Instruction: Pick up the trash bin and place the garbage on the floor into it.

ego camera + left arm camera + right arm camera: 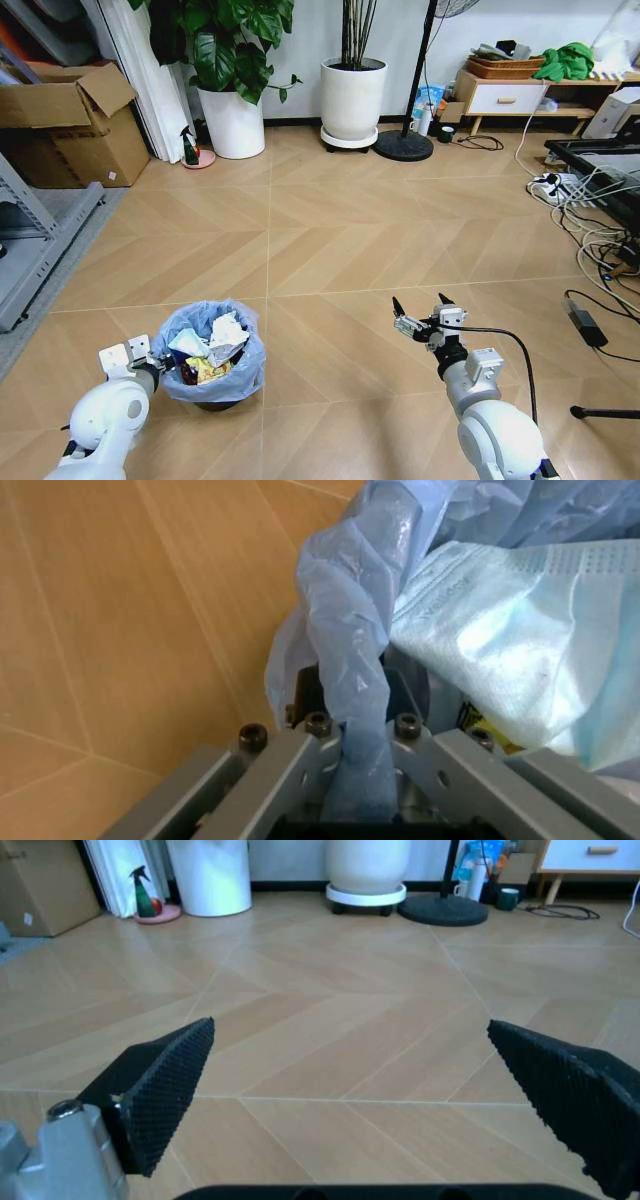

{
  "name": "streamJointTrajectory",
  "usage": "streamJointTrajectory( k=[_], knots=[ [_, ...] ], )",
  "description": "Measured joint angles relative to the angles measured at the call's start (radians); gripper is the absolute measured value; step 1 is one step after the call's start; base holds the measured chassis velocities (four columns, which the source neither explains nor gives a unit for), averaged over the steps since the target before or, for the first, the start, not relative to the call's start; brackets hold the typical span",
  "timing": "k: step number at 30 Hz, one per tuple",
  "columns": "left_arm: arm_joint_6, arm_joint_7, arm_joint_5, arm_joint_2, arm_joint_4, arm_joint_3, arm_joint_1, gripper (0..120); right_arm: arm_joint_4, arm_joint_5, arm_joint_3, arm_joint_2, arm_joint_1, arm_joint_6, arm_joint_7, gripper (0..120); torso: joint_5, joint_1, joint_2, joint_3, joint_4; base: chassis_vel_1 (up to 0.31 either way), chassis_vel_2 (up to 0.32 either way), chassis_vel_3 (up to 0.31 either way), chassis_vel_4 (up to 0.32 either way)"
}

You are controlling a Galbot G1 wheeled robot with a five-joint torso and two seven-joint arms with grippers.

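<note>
Head view, lower left of the frame: bin point(212, 352) on the floor point(330, 250), blue bag folded over its rim, garbage point(210, 350) piled inside — white tissue, a pale mask, yellow and red wrappers. Left gripper point(160, 372) at the bin's left edge, white arm running down to the bottom corner. Lower right of centre: right gripper point(420, 312) above bare boards, black fingers spread wide, nothing between them, well apart from the bin.

Left wrist view, centre: left gripper point(355, 780) closed on the bin's rim, a twisted fold of blue bag point(345, 667) pinched between grey fingers point(280, 769) and rising up the middle of the frame. Right of it, a light-blue mask point(510, 630) lying in the bag; a strip of yellow wrapper point(470, 716) just under it. Floor point(120, 630) across the left half.

Right wrist view, lower corners: right gripper point(370, 1087) held wide, ridged black pads point(165, 1080) at lower left and lower right, only floor point(340, 1012) between. Along the top edge: two white pots point(365, 866), a black round stand base point(443, 910), a small spray bottle point(143, 892) at upper left.
</note>
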Motion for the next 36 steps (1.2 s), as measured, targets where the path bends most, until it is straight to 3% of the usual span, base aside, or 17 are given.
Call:
streamJointTrajectory(
  k=[27, 32, 36],
  knots=[
    [-0.016, 0.003, 0.031, -0.002, 0.072, 0.058, -0.061, 0, 0.001, 0.003, 0.012, -0.003, -0.01, 0.014, -0.001, 100, 0.0003, 0.0, 0.0, 0.0, 0.0001, 0.0, 0.0, 0.0, 0.0],
    [-0.01, 0.012, 0.031, 0.0, 0.075, 0.064, -0.065, 12, 0.001, 0.004, 0.012, -0.004, -0.007, 0.015, -0.001, 100, -0.0003, 0.0, 0.0, 0.0, 0.0, 0.0, 0.0, 0.0, 0.0],
    [-0.01, 0.012, 0.032, 0.0, 0.081, 0.065, -0.073, 29, -0.001, 0.005, 0.012, -0.004, -0.007, 0.016, -0.001, 100, -0.0001, 0.0, 0.0, 0.0, 0.0, 0.0, 0.0, 0.0, 0.0]
  ],
)
